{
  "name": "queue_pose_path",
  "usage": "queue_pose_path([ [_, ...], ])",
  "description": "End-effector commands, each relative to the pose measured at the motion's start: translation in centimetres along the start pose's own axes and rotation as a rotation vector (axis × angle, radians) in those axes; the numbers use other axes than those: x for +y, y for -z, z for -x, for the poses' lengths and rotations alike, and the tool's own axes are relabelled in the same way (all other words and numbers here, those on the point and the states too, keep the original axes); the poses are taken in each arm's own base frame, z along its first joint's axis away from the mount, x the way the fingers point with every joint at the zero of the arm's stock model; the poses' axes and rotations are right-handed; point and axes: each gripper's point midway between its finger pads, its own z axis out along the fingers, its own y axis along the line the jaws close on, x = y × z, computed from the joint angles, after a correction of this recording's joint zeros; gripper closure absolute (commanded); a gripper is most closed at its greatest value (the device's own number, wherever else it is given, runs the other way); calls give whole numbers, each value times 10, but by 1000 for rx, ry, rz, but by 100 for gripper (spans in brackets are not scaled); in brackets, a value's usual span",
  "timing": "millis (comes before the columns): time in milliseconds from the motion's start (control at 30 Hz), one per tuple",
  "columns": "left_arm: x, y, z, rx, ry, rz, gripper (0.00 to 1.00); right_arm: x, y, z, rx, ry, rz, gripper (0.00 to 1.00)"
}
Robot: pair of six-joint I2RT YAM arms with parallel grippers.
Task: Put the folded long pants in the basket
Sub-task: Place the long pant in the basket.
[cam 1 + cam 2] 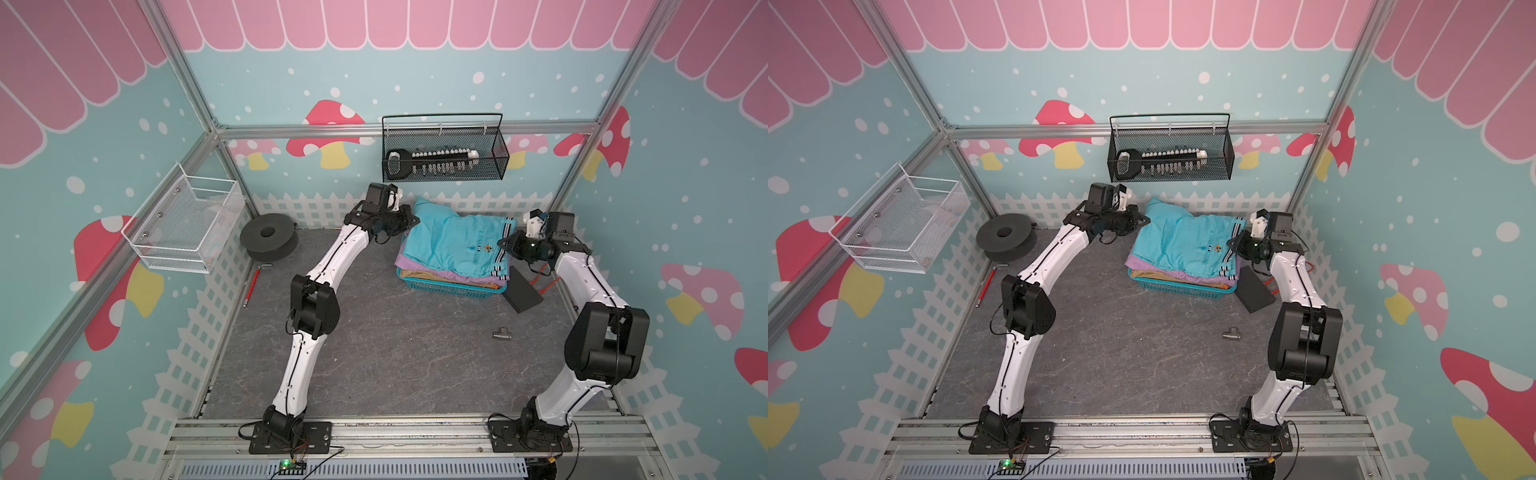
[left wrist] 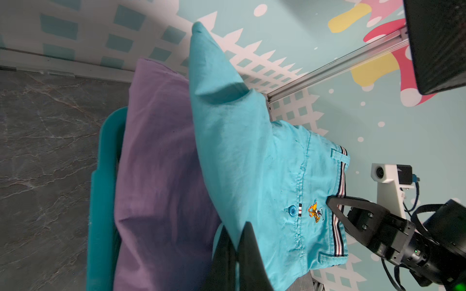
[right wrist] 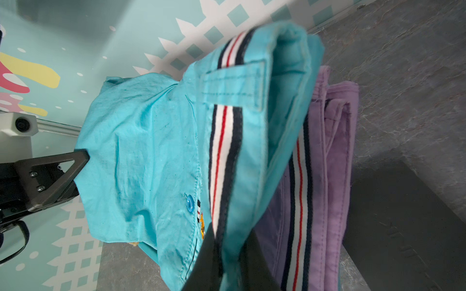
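I hold the turquoise pants (image 1: 453,245) from both ends. My left jaws are closed on the folded leg edge, and my right jaws are pinched shut on the striped waistband (image 3: 227,141). I judge that gripping both ends is what keeps the fold flat, since soft cloth held at one end would sag open.

The pair sits over the basket (image 1: 440,289), on top of the lilac pants (image 1: 415,266). A khaki edge (image 1: 424,275) shows beneath that. I can't tell whether the turquoise pair rests fully on the pile or hangs just above it. One corner (image 2: 201,32) pokes up stiffly toward the back wall, so the cloth looks slightly bunched between my grips.

The turquoise fabric is a light woven cotton, finely creased, with a blue button (image 2: 292,210), a small embroidered badge (image 2: 315,213) and a belt loop over the navy, white and red band. The lilac pair looks softer and more washed out, and it has the same striped band. The basket is rigid teal plastic with a lattice wall and a flared rim. The pile rises above that rim and spills past it.

A flat black block (image 1: 521,293) leans just beside the basket, on the grey marbled tabletop (image 1: 395,345).

The step in hand looks like the last placement. What remains is to let go without dragging the top layer askew.
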Motion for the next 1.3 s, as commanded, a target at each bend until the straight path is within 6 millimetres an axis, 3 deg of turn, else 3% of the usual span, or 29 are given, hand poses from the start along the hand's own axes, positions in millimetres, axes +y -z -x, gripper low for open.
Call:
queue_pose_path([
  [0,5,1,8,-12,1,-8,100,-4,-2,15,-35,23,2,100],
  [367,38,-19,6,9,38,5,100,-28,-31,12,-9,-12,-4,100],
  [533,46,-22,1,28,41,9,100,-35,-32,12,-7,-19,-12,100],
  [667,32,-14,7,20,15,-22,99,-23,-23,18,-34,-2,45,97],
  [800,9,6,22,-24,-30,-43,70,-4,-9,22,-84,23,121,58],
  [900,-4,29,39,-99,-65,-2,59,0,3,25,-138,47,109,49],
  [1067,-22,59,54,-145,-101,-37,59,1,30,35,-289,76,52,37],
  [1100,-27,63,54,-147,-114,-47,61,3,34,36,-310,85,54,37],
  [1167,-41,69,52,-157,-167,-81,74,6,45,40,-371,95,50,36],
  [1267,-58,73,45,-172,-235,-147,78,11,54,43,-438,107,65,38],
])
